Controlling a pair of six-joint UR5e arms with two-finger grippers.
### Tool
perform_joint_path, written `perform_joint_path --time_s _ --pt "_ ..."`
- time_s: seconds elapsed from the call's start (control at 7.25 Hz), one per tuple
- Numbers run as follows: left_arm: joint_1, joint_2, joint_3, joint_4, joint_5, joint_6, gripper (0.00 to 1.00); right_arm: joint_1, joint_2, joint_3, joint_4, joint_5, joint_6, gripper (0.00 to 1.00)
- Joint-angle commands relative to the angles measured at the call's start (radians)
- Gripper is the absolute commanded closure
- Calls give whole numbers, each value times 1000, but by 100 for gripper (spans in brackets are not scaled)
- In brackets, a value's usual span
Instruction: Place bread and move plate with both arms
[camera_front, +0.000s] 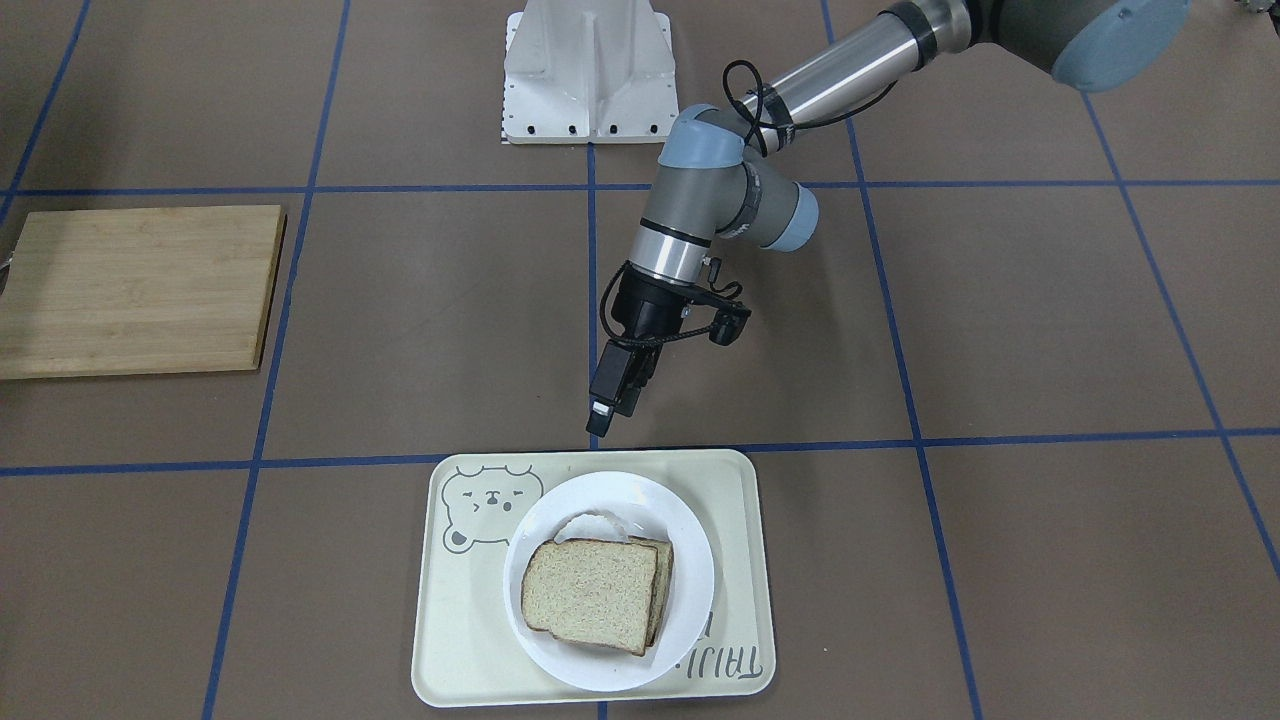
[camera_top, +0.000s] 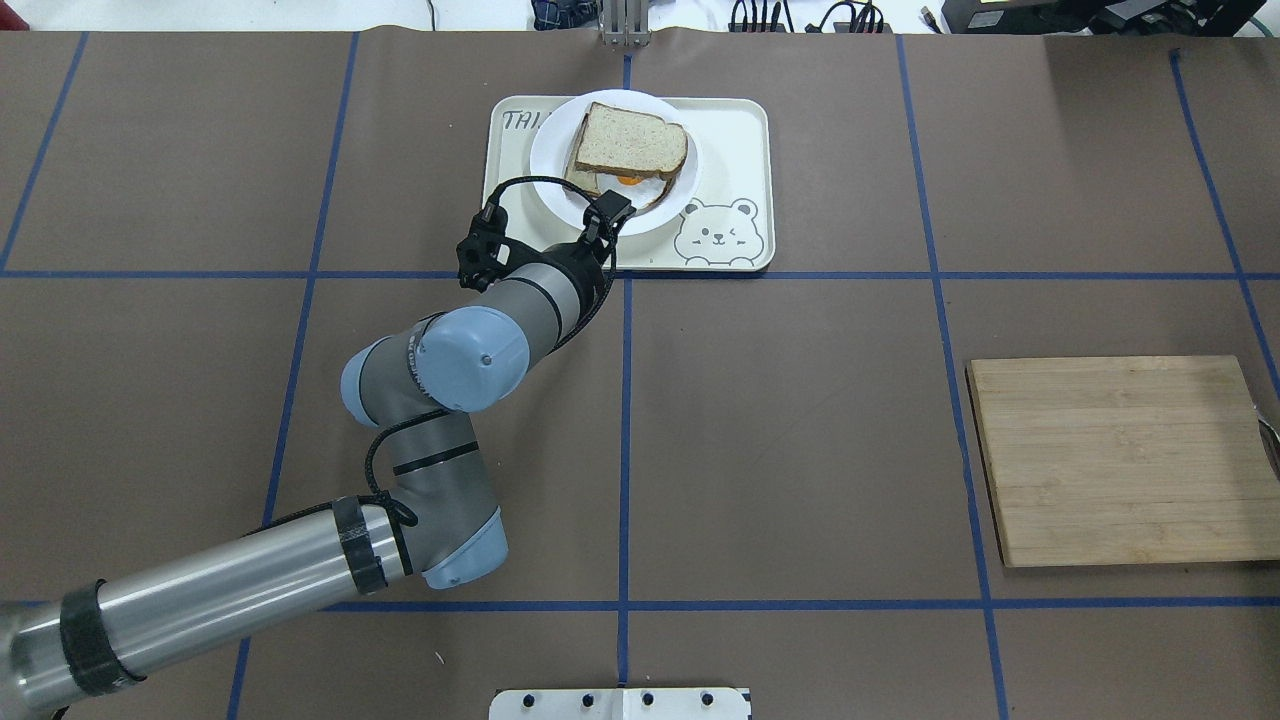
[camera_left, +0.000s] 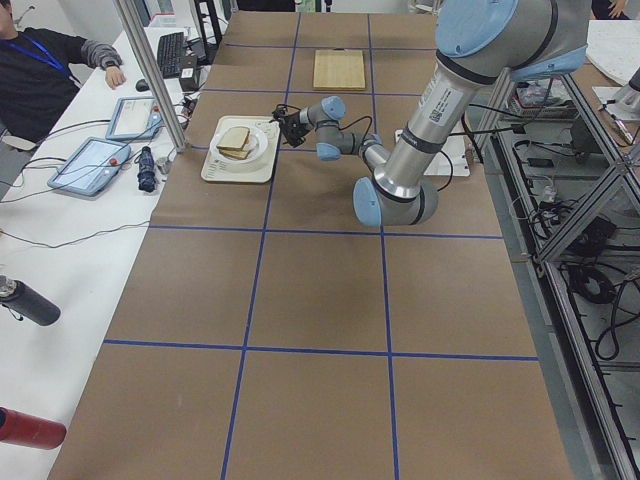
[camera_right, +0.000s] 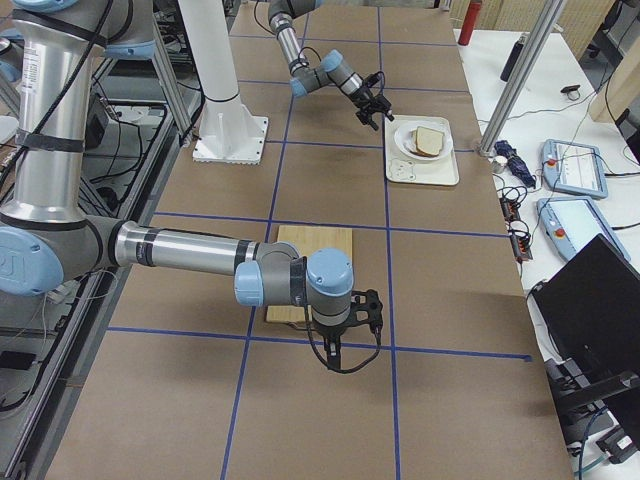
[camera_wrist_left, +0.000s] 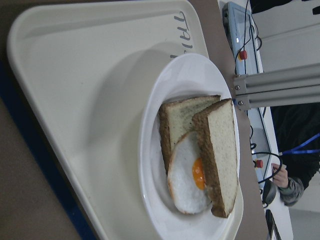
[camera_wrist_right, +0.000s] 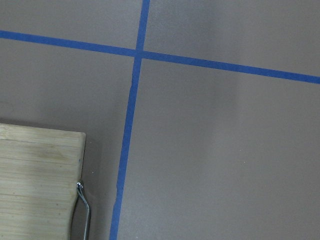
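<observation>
The bread (camera_front: 590, 595) lies on top of a second slice with a fried egg (camera_wrist_left: 192, 177) on the white plate (camera_front: 685, 540). The plate stands on the cream bear tray (camera_front: 450, 620). The stack also shows in the overhead view (camera_top: 630, 138) and the left wrist view (camera_wrist_left: 222, 150). My left gripper (camera_front: 610, 420) hangs empty above the table just on the robot's side of the tray, its fingers wide apart. In the overhead view it (camera_top: 603, 213) overlaps the plate's near rim (camera_top: 550, 160). My right gripper (camera_right: 345, 345) shows only in the right side view, near the cutting board; I cannot tell its state.
A wooden cutting board (camera_top: 1120, 460) with a metal handle (camera_wrist_right: 82, 205) lies on the robot's right side. The white robot base (camera_front: 588, 75) stands at the table's robot edge. Blue tape lines grid the brown table.
</observation>
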Motion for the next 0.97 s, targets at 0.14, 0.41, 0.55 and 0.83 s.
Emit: perform_joint_path --time_s 0.14,0.41,0.55,0.83 --pt "4 122 -203 120 -137 514 2 0 1 -6 2 -5 -2 0" --pt "-10 286 -372 286 -287 942 2 0 -1 -6 2 2 -2 0" --pt "-45 335 -420 358 -312 1104 2 0 -1 -6 4 3 -2 0" --pt "-131 348 -501 640 -345 1368 2 0 -1 -8 5 2 -2 0"
